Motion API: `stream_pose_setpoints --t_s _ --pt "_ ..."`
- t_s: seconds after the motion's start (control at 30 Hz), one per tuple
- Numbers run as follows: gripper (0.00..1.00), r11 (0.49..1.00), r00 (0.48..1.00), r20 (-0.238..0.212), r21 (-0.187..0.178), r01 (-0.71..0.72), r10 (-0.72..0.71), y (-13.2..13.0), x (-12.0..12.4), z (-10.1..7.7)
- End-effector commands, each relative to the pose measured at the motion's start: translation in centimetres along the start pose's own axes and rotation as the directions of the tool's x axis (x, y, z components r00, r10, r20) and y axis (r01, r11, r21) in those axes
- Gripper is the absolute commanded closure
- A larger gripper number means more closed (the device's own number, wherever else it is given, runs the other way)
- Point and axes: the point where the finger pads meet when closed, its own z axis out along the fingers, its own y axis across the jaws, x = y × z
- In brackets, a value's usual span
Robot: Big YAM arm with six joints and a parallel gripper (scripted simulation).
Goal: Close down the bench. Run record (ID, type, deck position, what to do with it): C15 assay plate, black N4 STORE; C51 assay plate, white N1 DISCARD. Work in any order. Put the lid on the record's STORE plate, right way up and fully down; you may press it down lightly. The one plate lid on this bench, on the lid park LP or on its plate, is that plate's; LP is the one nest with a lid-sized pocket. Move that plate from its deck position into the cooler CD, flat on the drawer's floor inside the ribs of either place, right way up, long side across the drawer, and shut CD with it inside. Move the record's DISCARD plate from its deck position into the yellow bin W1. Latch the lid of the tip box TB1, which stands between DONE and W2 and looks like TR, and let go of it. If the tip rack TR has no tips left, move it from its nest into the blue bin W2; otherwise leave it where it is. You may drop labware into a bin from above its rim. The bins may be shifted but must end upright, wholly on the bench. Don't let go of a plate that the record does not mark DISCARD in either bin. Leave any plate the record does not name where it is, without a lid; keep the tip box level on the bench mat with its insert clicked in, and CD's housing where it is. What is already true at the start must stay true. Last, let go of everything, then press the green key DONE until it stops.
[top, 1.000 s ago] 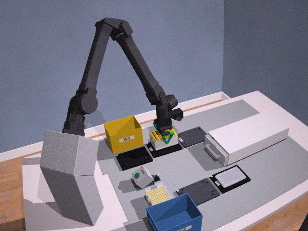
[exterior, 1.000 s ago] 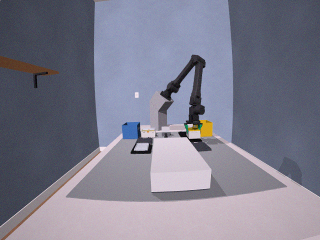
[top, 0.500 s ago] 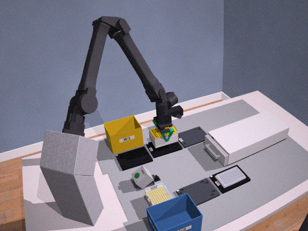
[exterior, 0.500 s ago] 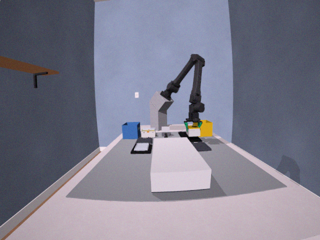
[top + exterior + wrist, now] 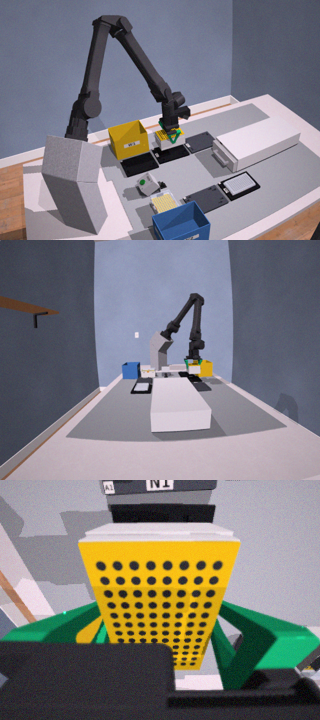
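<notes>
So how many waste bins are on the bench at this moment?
2. The yellow bin stands at the back, right beside the tip rack that the gripper holds lifted. The blue bin stands at the front edge, next to the tip box. None appear hidden.

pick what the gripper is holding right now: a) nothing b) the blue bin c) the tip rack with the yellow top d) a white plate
c: the gripper is shut on the tip rack, its green fingers on either side of the yellow holed top, and the rack hangs above its black nest.
</notes>
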Motion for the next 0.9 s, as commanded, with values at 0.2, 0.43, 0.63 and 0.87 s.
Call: stream_pose_setpoints --t_s 0.2,0.43,0.63,0.87 --pt "1.00 1.000 1.000 0.015 0.004 -0.001 0.001 -0.4 -0.6 -2.3" --pt "1.00 1.000 1.000 0.013 0.005 -0.001 0.001 -0.4 -0.5 -3.2" --pt "1.00 1.000 1.000 0.013 0.006 -0.001 0.001 -0.4 -0.5 -3.7" --pt "1.00 1.000 1.000 0.013 0.005 -0.001 0.001 -0.4 -0.5 -4.7"
